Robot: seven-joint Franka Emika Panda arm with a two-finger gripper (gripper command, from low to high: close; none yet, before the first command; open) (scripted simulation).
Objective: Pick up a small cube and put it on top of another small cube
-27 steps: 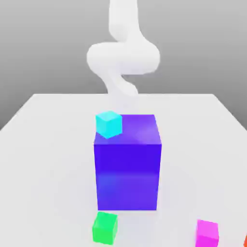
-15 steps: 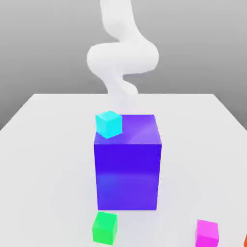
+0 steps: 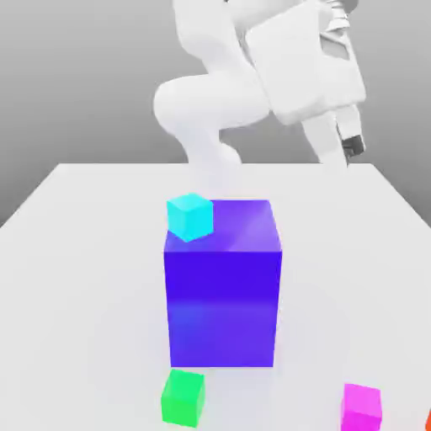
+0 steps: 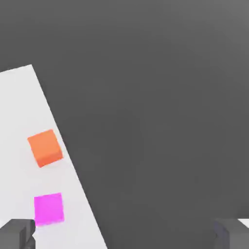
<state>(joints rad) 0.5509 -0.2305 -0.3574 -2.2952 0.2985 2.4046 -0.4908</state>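
The small magenta-pink cube (image 3: pixel 362 407) sits on the white table near its front edge, at the exterior view's right; in the hand view this cube (image 4: pixel 48 208) lies close to one fingertip (image 4: pixel 17 233). My gripper (image 3: pixel 349 150) hangs high above the table's right side, well above that cube and apart from it. In the hand view the gripper (image 4: pixel 125 236) is open, its fingers wide apart with nothing between them. A small cyan cube (image 3: pixel 189 215) rests on the top corner of the big blue-purple block (image 3: pixel 223 286). A small green cube (image 3: pixel 183 396) stands in front of the block.
An orange cube (image 4: pixel 44 147) lies beside the magenta one near the table's edge; just a sliver of it (image 3: pixel 428 419) shows at the exterior view's right border. The white table (image 3: pixel 84 252) spreads around the tall block.
The arm has swung toward the exterior view's right and the hand has come down into view. None of the cubes has moved.
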